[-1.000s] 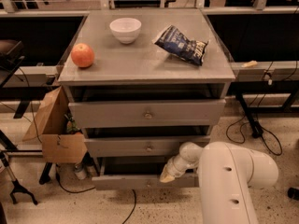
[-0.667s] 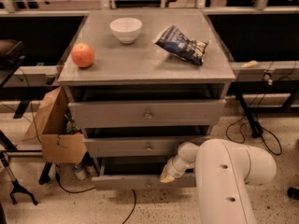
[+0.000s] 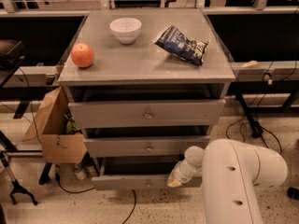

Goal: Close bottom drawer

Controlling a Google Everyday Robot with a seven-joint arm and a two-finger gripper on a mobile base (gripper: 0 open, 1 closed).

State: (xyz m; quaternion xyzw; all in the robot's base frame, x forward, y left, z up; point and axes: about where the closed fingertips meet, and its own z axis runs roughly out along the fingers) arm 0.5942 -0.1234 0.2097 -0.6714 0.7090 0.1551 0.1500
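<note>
I see the grey cabinet [image 3: 140, 73] filling the middle, and my white arm [image 3: 238, 181] low at its front right. The bottom drawer [image 3: 131, 182] sits at the cabinet's foot, pulled out past the two above. A cardboard box [image 3: 56, 129] stands left. On top lie a chip bag [image 3: 182, 45], a white bowl [image 3: 125, 29] and an orange fruit [image 3: 82, 55]. The gripper [image 3: 177, 177] rests against the bottom drawer's front, right of centre; it is shut.
</note>
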